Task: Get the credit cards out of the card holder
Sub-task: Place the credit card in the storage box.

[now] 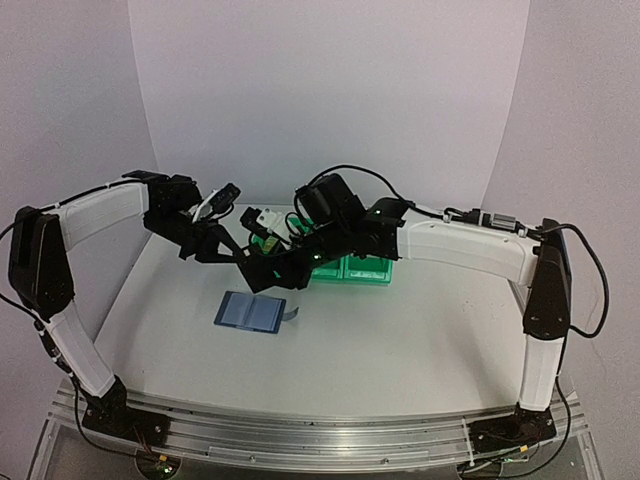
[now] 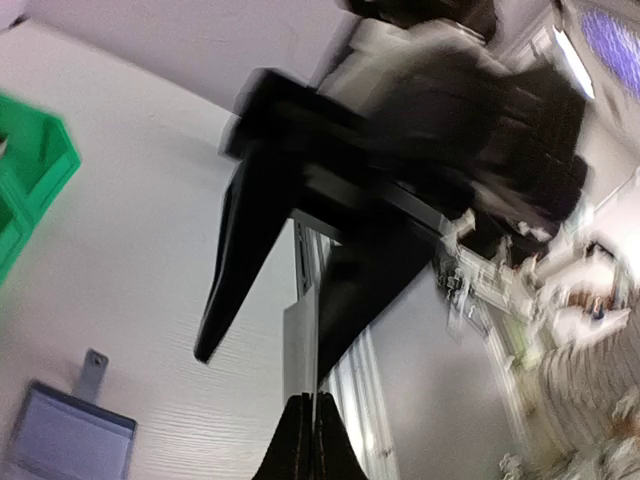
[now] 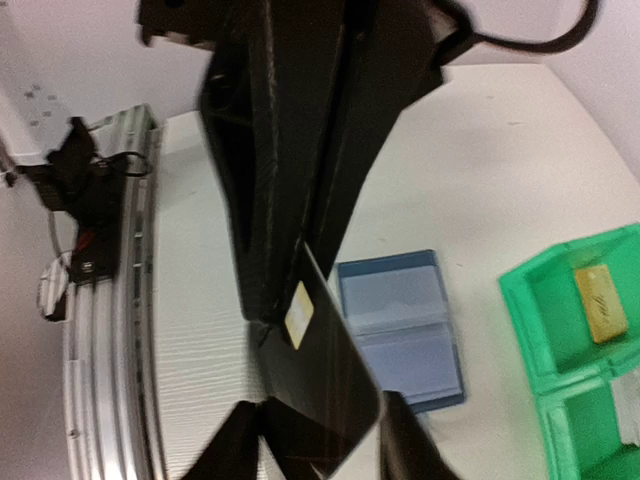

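The card holder (image 1: 251, 312) lies open and flat on the table, its light blue slots up; it also shows in the right wrist view (image 3: 400, 335) and the left wrist view (image 2: 70, 445). Both grippers meet in the air just above and behind it. My left gripper (image 2: 312, 430) is shut on a black card with a gold chip (image 3: 330, 390), seen edge-on in its own view. My right gripper (image 3: 320, 440) is open, its fingers (image 2: 235, 270) apart on either side of that card. A gold-yellow card (image 3: 600, 300) lies in a green bin. A silver card is partly visible in a green bin.
Green plastic bins (image 1: 360, 268) stand behind the grippers at mid table, seen also in the right wrist view (image 3: 560, 330) and the left wrist view (image 2: 30, 180). The metal rail (image 3: 110, 330) runs along the table's near edge.
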`<control>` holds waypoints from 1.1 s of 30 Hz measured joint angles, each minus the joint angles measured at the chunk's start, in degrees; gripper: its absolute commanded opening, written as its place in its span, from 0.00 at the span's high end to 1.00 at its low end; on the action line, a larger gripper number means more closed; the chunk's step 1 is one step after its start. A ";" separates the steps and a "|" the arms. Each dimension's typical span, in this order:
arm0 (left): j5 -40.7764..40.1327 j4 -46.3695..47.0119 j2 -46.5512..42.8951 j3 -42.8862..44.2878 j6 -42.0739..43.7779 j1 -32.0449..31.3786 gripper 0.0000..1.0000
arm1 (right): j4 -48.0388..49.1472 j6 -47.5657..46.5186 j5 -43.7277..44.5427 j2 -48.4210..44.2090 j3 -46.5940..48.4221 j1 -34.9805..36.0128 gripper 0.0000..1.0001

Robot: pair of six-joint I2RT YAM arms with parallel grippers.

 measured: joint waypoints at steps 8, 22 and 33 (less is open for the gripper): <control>-8.30 44.97 -5.90 -20.43 -65.95 6.73 1.00 | 3.73 -1.27 31.94 -0.02 0.12 1.74 0.37; -20.77 63.19 -9.66 -21.78 -105.39 3.45 1.00 | 24.25 -23.15 55.74 7.59 -0.21 13.09 0.45; -21.74 63.53 -10.37 -22.25 -109.03 3.37 1.00 | 27.94 -34.80 75.08 19.16 6.68 13.03 0.66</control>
